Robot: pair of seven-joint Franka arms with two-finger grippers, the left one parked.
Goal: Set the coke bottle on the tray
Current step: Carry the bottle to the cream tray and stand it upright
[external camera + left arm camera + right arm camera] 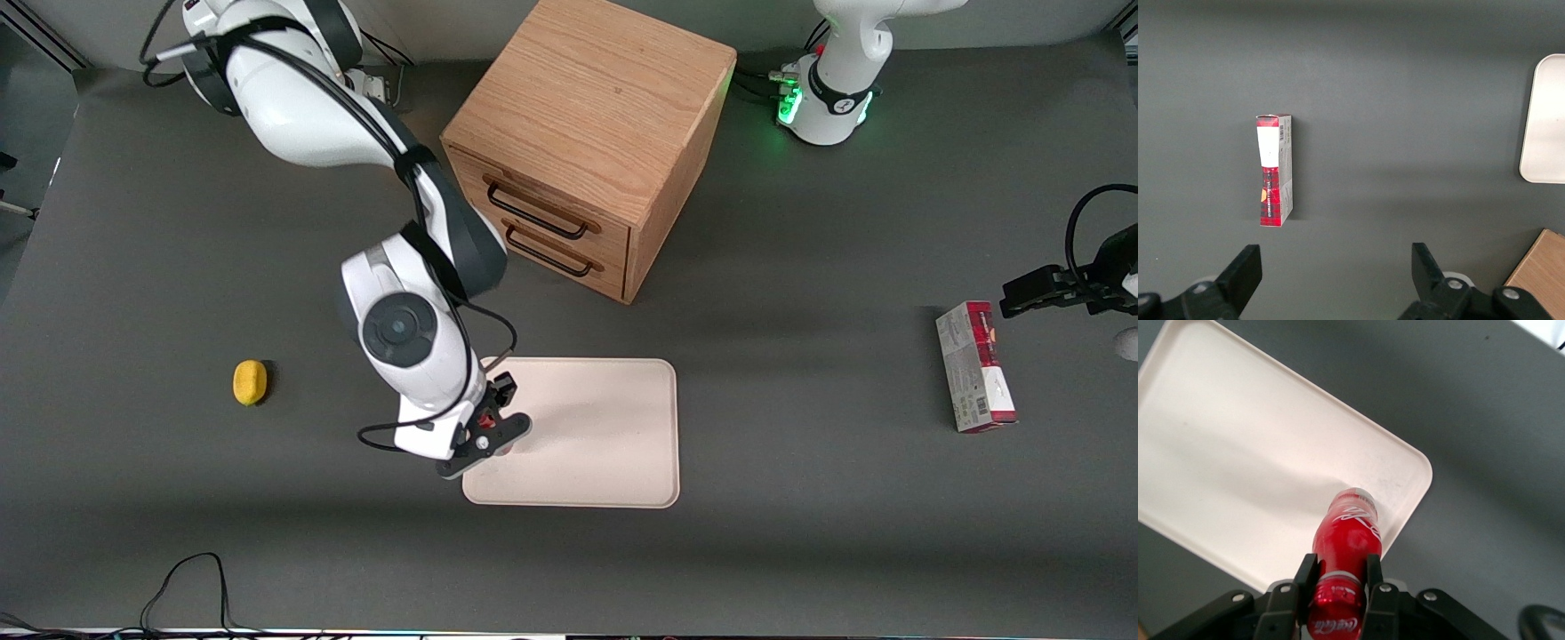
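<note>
Both fingers of the gripper (1337, 597) clamp the coke bottle (1346, 550) above the tray (1238, 473).

The right arm reaches out from its base and bends down at the elbow, its white wrist pointing at the worktop. The tool (492, 433) hangs low at the end of it, pointing downward. Its two black fingers (1306, 580) are closed tight on the neck of the coke bottle (1346, 547), which seems to hang just above the tray (1238, 473).
</note>
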